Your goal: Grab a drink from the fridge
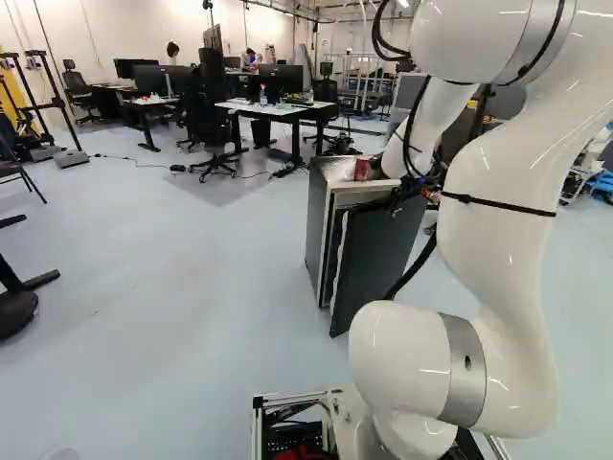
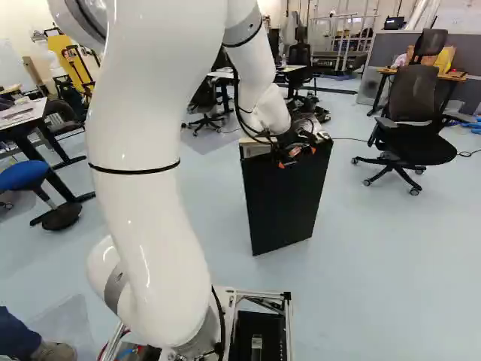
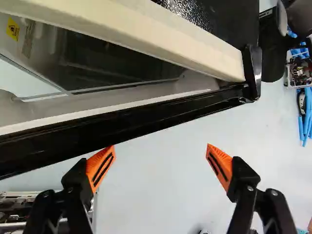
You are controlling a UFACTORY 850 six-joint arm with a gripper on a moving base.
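Observation:
At the fridge door's upper edge is my gripper (image 2: 294, 153); in the wrist view the gripper (image 3: 161, 155) stands wide open with nothing between its orange pads. One fingertip overlaps the black edge of the door (image 3: 122, 124); whether they touch, I cannot tell. The small fridge (image 1: 320, 230) has its dark door (image 1: 375, 257) ajar. Through the gap the wrist view shows part of the pale interior (image 3: 44, 46) and a dark glassy panel. No drink is visible inside. A red can (image 1: 362, 170) stands on the fridge top, beside the wrist.
Desks (image 1: 278, 110) and office chairs stand behind the fridge. Another office chair (image 2: 413, 135) is to its right in the right base view. A blue stool (image 2: 28, 177) and a table (image 2: 22, 113) are at that view's left. The floor (image 1: 192, 287) spreads around the fridge.

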